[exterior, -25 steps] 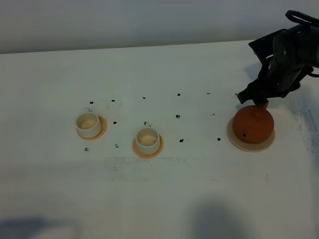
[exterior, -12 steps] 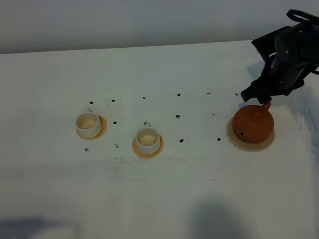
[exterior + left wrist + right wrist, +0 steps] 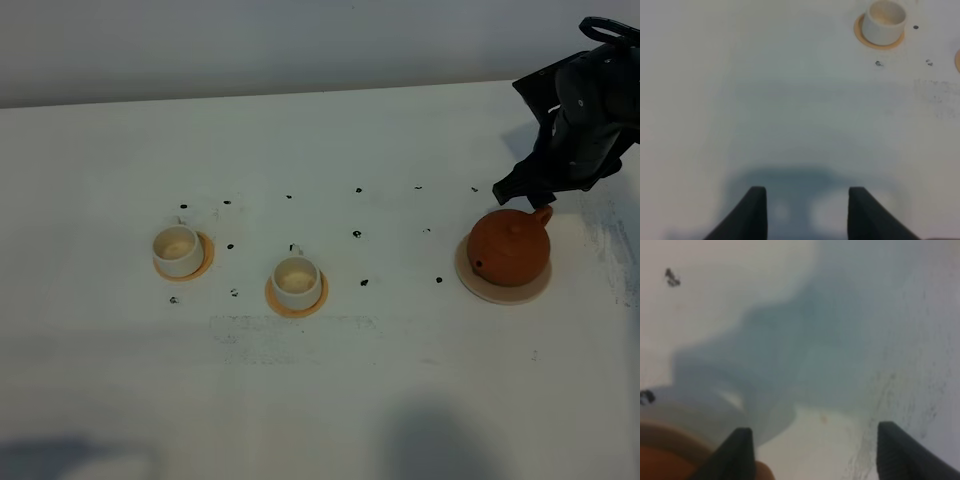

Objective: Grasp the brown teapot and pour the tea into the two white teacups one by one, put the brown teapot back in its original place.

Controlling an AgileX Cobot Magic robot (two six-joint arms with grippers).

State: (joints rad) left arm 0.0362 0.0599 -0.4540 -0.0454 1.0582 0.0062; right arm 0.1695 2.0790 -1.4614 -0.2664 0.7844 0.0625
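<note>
**A:** What is closest in?

**B:** The left gripper point(image 3: 807, 212), low over bare counter point(image 3: 790, 125). Its two fingers stand apart with nothing between them. Well ahead of it is the far cup point(image 3: 884, 21), white, on an orange coaster point(image 3: 862, 41).

**A:** And from the high camera?

**B:** First the near cup point(image 3: 297, 281), on a coaster point(image 3: 296, 304) of its own, a little toward 9 o'clock from the counter's middle. The far cup point(image 3: 178, 250) stands at its 10 o'clock, well apart from it.

**A:** Where is the teapot?

**B:** The brown teapot point(image 3: 510, 250) sits upright with its lid on, on the pale round disc point(image 3: 500, 294). That is at 3 o'clock from the near cup, well apart. Its spout points to about 8 o'clock and its handle point(image 3: 543, 213) to 1 o'clock.

**A:** And the right gripper?

**B:** The right gripper point(image 3: 520, 197) is just beyond the teapot, at its 12 o'clock. The fingers are spread wide and hold nothing. In the wrist view a sliver of teapot shows beside one finger. Whether it touches the handle, I cannot tell.
</note>
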